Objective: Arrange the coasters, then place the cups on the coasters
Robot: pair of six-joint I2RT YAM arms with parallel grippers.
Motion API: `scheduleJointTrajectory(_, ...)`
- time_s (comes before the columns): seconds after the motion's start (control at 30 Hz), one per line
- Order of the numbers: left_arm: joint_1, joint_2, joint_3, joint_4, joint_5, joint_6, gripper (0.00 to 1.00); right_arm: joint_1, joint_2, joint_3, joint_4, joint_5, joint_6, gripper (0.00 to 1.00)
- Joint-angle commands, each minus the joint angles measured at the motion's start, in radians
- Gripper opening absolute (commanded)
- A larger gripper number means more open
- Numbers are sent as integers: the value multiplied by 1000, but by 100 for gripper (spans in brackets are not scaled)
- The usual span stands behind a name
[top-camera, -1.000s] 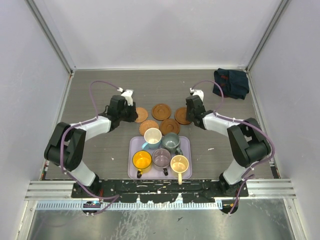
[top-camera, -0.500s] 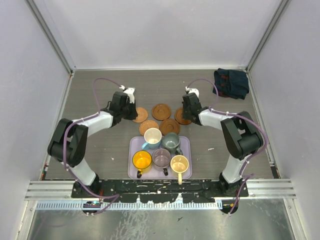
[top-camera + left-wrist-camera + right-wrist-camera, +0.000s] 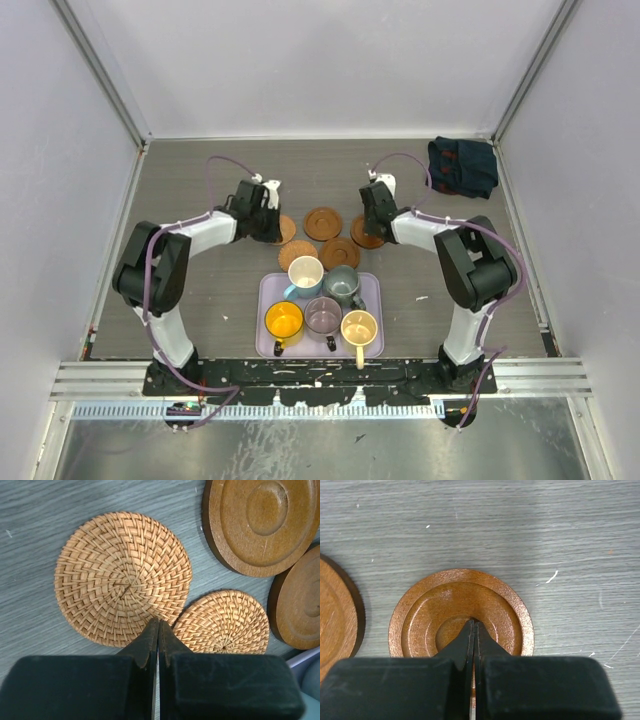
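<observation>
Both jaws shut while shifting inward over the coasters (image 3: 322, 222)

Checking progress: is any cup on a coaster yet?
No, all five cups sit in the lilac tray, none on the coasters.

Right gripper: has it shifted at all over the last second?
Yes. The right gripper slid slightly left, away from the dark cloth, over the rightmost coaster.
</observation>
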State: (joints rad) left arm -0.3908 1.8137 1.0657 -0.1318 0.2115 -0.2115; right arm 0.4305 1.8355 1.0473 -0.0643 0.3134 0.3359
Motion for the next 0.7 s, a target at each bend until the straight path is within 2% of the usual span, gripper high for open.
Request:
scheduleJointTrajectory(0.0,-3,16,75,-79,-74,17,0,-8,33,59,-84,110,8,1)
scheduleJointTrajectory(0.23,-3,94,179,-217,-251,37,0,-74,38,91,-126,125,23,1)
scheduleJointTrajectory(0.67,48,128,251,-257,-337,28,0,-231,20,89,-138,96,27,1)
